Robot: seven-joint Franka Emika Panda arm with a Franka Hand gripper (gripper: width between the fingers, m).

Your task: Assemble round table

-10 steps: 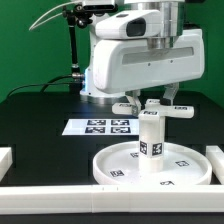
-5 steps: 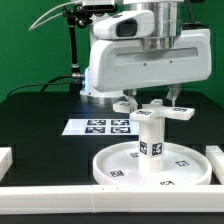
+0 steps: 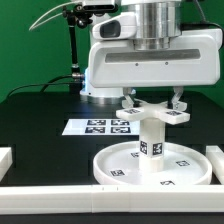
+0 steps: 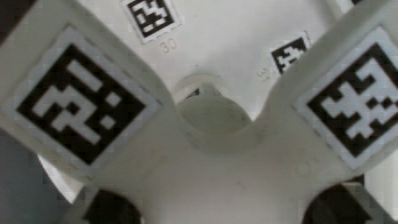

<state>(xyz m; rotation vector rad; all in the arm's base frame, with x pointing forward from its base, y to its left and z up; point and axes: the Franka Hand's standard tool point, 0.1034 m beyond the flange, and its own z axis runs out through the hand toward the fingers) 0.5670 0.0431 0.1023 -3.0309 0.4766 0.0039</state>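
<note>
- My claw (image 3: 152,103) is clamped on the cross-shaped foot (image 3: 152,112), held atop the cylinder leg (image 3: 151,138).
- Leg stands upright at the round disc's (image 3: 115,165) centre.
- Risk: a tilted foot could jam or topple the leg.

The leg (image 3: 150,137) stands upright on the disc's (image 3: 120,168) middle with the foot (image 3: 150,112) atop it, the marker board (image 3: 98,127) behind to the exterior view's left, border bars (image 3: 60,203) in front.

One disc (image 3: 155,163), one leg (image 3: 150,137), one cross-shaped foot (image 3: 152,112).
</note>
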